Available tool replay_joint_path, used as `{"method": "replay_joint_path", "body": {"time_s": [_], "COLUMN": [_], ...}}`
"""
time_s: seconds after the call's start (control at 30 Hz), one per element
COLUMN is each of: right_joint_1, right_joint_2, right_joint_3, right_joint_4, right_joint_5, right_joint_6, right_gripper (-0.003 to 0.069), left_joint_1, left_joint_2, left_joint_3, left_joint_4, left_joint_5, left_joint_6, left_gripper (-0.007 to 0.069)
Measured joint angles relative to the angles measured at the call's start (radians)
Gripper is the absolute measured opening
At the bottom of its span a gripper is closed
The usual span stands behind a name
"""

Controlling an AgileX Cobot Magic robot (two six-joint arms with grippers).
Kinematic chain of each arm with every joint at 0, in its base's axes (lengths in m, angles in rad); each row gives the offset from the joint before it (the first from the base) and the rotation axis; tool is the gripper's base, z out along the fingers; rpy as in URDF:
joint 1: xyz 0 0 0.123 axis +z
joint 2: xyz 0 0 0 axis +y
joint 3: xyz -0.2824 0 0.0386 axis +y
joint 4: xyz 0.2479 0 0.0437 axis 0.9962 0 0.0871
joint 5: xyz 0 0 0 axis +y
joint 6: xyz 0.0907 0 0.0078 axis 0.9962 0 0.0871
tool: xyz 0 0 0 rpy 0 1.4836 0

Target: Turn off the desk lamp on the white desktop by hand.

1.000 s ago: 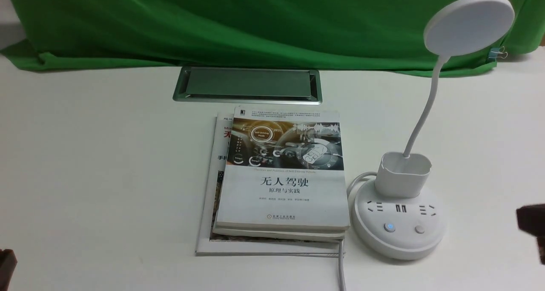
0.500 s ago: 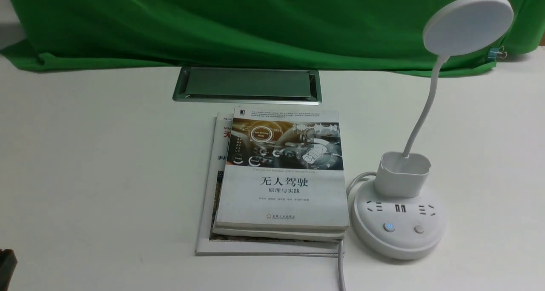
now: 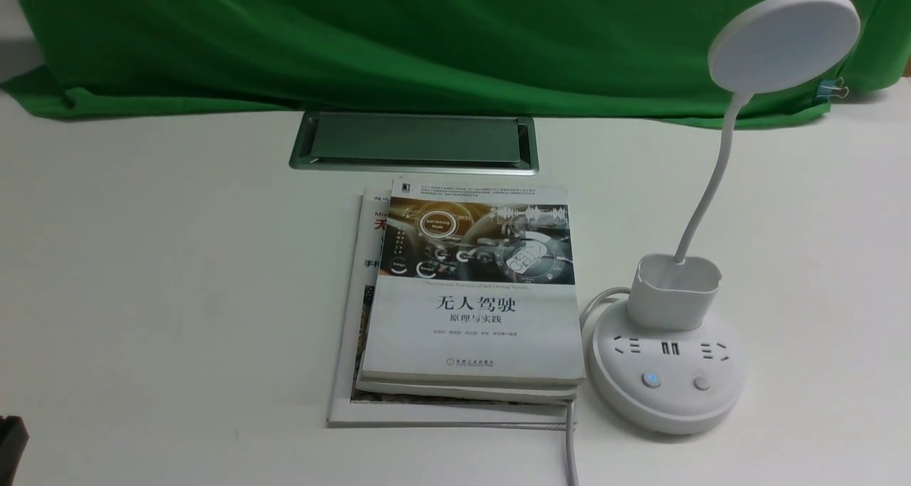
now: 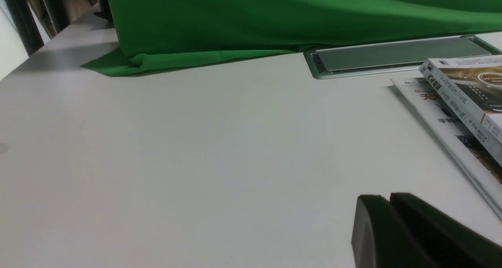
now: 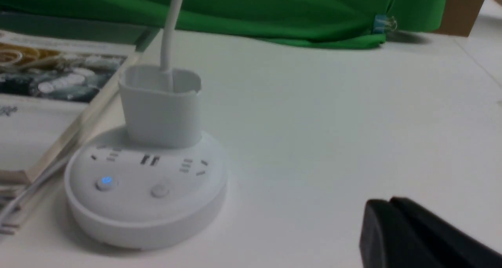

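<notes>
The desk lamp stands on the white desktop at the right, its disc head raised on a thin neck above a cup holder and round base. One button glows blue; the plain button beside it is unlit. The lamp base also shows in the right wrist view. My right gripper is shut and empty, off to the side of the base, out of the front view. My left gripper is shut and empty over bare desktop; a sliver of it shows at the front view's lower left.
A stack of books lies just left of the lamp base, with the lamp's cord running along it to the near edge. A grey cable hatch sits behind the books. Green cloth covers the back.
My right gripper, seen at the front view's right edge a second ago, has drawn back out of that view. The lamp, books and left gripper have not moved.
</notes>
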Motion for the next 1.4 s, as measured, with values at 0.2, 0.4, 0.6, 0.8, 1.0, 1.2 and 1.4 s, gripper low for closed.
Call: {"method": "replay_joint_path", "body": {"time_s": [0.2,0.4,0.6,0.8,1.0,1.2,1.4], "right_joint_1": [0.0,0.0,0.0,0.0,0.0,0.0,0.0], "right_joint_2": [0.0,0.0,0.0,0.0,0.0,0.0,0.0], "right_joint_3": [0.0,0.0,0.0,0.0,0.0,0.0,0.0], "right_joint_4": [0.0,0.0,0.0,0.0,-0.001,-0.001,-0.001], "right_joint_5": [-0.004,-0.005,-0.005,-0.005,-0.005,-0.005,-0.005], "right_joint_6": [0.001,0.001,0.001,0.001,0.001,0.001,0.001], "right_gripper": [0.0035,0.0036,0.004,0.0043,0.0049,0.0049,0.0049], "left_joint_1": [0.0,0.0,0.0,0.0,0.0,0.0,0.0], "left_joint_2": [0.0,0.0,0.0,0.0,0.0,0.0,0.0], "left_joint_3": [0.0,0.0,0.0,0.0,0.0,0.0,0.0], "left_joint_4": [0.0,0.0,0.0,0.0,0.0,0.0,0.0], "left_joint_5": [0.0,0.0,0.0,0.0,0.0,0.0,0.0], "left_joint_6": [0.0,0.0,0.0,0.0,0.0,0.0,0.0], "left_gripper": [0.002,0.002,0.002,0.002,0.002,0.002,0.002]}}
